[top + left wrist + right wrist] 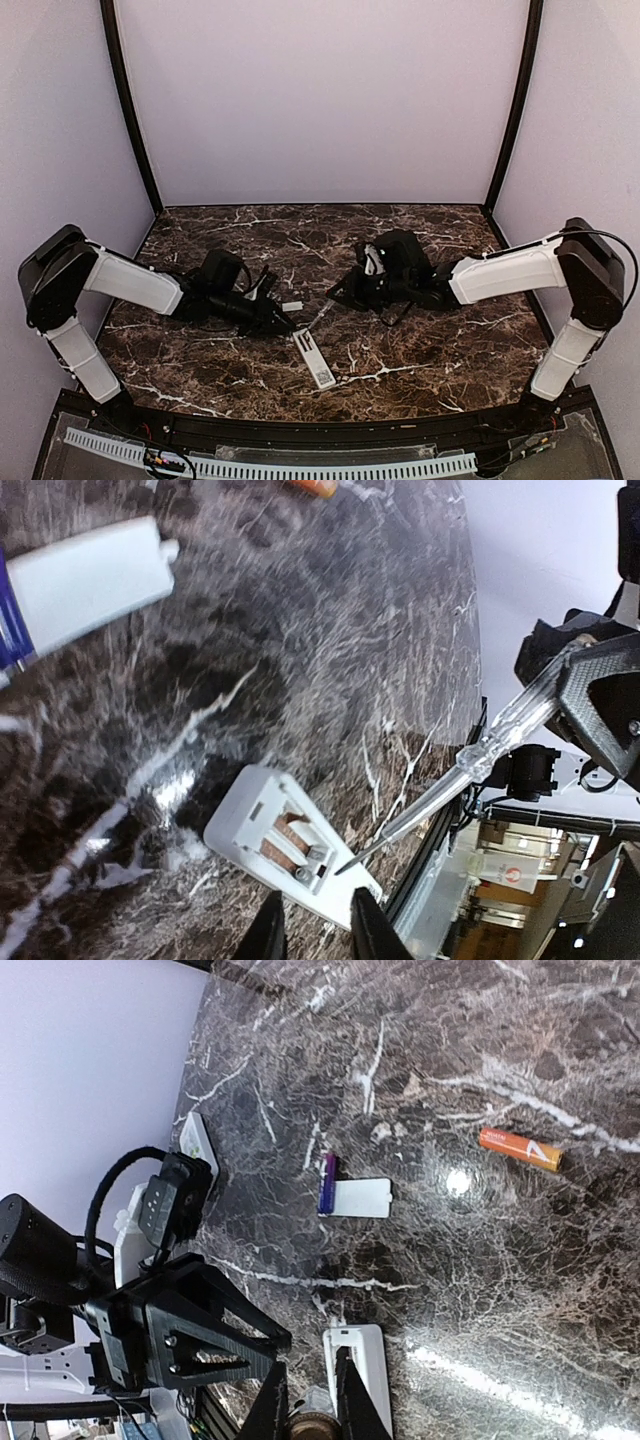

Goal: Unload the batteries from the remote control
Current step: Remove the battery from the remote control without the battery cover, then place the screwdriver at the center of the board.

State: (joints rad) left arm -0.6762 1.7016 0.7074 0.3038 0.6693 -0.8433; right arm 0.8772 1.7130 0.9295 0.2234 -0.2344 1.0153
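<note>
On the dark marble table [420, 350] lie 2 loose batteries, 2 white remotes [250, 820], 1 white cover plate [90, 580] and, held above them, 1 clear-handled screwdriver [500, 735]. The orange battery [520, 1147] rests alone on bare stone, well apart from everything else. The purple battery [326, 1182] lies against one short edge of the cover plate, touching it. One remote lies face down with its battery bay uncovered. 2 coppery patches show inside the bay, though whether they are cells or bare contacts is hard to tell from the left wrist view. The right gripper [308, 1380] is clenched on the screwdriver's handle, and the metal tip reaches the rim of the open bay. The left gripper [318, 908] hangs just beside the remote's far end, its fingers parted and nothing between them. Both loose batteries lie away from either pair of jaws: the purple one is beyond the remote from the right gripper, and the orange one is farther off to the side.
</note>
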